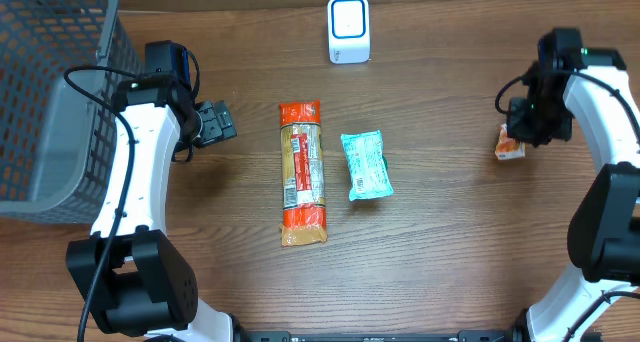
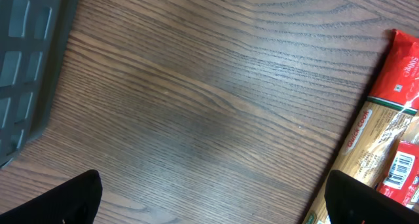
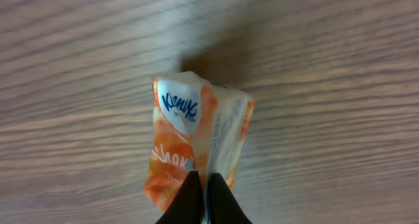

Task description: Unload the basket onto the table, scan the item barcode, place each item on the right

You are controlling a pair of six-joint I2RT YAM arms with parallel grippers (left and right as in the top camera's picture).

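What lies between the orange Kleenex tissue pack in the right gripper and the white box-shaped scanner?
Nothing visible: only bare wooden table lies between the orange Kleenex tissue pack, pinched by the right gripper, and the white box-shaped scanner. The long red-ended pasta packet and teal pouch lie off that line.

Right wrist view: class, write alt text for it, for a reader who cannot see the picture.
A small orange-and-white plastic Kleenex tissue pack is pinched at its lower edge by the right arm's two black jaws, which are closed on it. Behind the pack lies a brown wood-grain tabletop.
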